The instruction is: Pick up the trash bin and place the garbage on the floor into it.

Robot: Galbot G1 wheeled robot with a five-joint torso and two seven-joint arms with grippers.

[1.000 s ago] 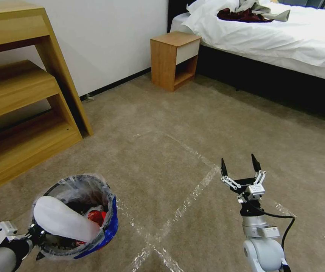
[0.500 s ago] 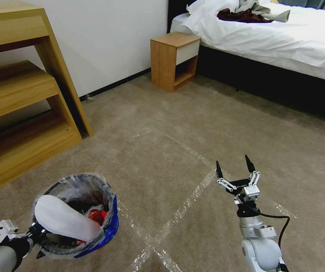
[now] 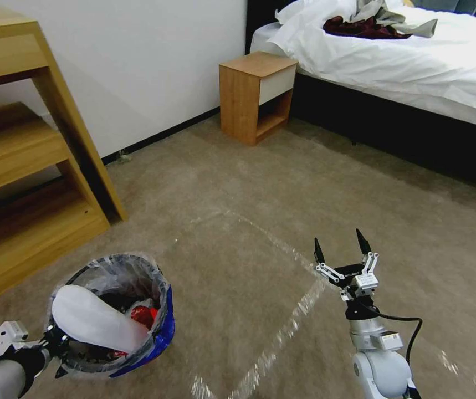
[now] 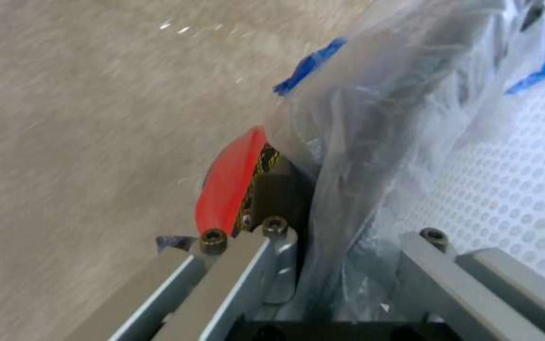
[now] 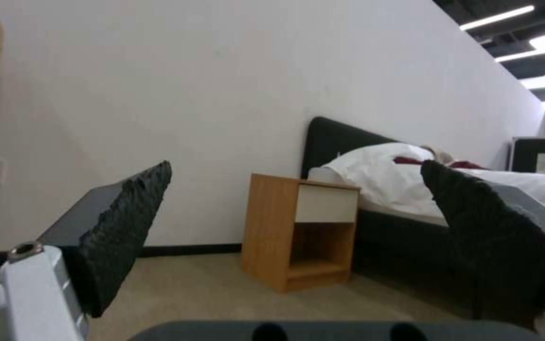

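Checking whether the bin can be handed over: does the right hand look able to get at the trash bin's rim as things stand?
Probably yes: the right hand is open and empty, with bare floor between it and the trash bin held by the left hand.

The left gripper (image 3: 55, 346) sits low on the robot's left with its fingers (image 4: 272, 208) pinched tight, while the right gripper (image 3: 339, 250) points up and forward on a raised arm, its two black fingers spread wide.
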